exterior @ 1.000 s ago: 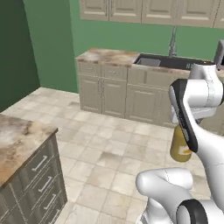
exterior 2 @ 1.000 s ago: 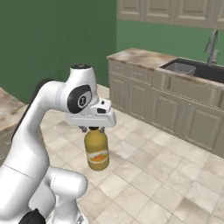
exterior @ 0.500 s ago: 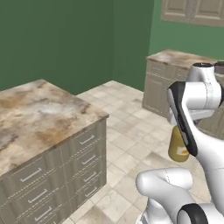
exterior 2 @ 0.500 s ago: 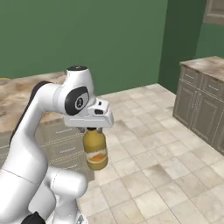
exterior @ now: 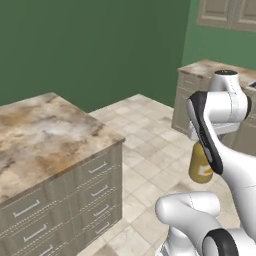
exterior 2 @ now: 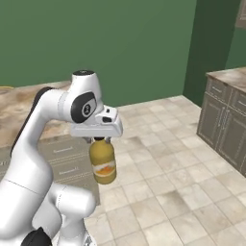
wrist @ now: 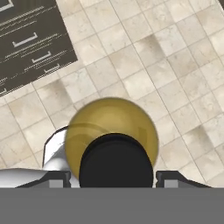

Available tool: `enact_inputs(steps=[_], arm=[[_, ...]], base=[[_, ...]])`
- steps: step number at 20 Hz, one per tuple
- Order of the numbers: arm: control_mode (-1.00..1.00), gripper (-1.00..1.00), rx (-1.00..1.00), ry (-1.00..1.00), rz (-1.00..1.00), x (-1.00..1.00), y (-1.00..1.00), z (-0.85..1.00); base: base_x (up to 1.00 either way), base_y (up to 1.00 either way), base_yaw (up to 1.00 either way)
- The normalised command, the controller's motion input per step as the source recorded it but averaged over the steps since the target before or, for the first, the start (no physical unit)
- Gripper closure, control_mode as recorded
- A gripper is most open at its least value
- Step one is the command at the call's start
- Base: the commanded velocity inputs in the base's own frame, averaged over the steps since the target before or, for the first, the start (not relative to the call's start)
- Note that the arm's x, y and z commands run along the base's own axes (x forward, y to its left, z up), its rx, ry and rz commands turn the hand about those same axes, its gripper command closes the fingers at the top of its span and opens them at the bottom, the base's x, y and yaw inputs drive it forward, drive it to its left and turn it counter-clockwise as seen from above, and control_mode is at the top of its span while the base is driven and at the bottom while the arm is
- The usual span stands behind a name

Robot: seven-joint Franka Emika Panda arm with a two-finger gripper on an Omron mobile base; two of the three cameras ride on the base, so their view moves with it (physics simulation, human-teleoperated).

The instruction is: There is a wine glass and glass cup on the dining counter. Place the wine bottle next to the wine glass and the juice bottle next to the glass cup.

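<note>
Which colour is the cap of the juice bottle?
Black, on the amber juice bottle; the hand view shows it best.

White articulated arm with dark joint accents

The arm (exterior 2: 45, 125) is built of smooth, rounded glossy white segments, and a curved black band is seen along one link (exterior: 202, 127). A dark grey circular cap with a small light mark is set into the wrist joint (exterior 2: 85, 108), topped by a flat grey disc. The hand (exterior 2: 99, 139) is carried on a blocky white housing, and a bulbous white base (exterior: 192, 212) is seen below.

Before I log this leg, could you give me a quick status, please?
Gripper shut on juice bottle, hanging upright over tiled floor. Dining counter ahead-left. Nothing in the way.
</note>
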Motion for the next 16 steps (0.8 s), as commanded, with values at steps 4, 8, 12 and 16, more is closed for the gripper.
enact_inputs(steps=[4,8,12,16], arm=[[1.00,1.00,0.00,0.00,0.00,0.00,0.00,0.00],[1.00,1.00,0.00,0.00,0.00,0.00,0.00,0.00],[1.00,1.00,0.00,0.00,0.00,0.00,0.00,0.00],[1.00,1.00,0.00,0.00,0.00,0.00,0.00,0.00]], base=[[0.48,-0.46,0.06],[0.49,-0.46,0.06],[0.55,-0.42,0.07],[0.62,-0.38,0.07]])
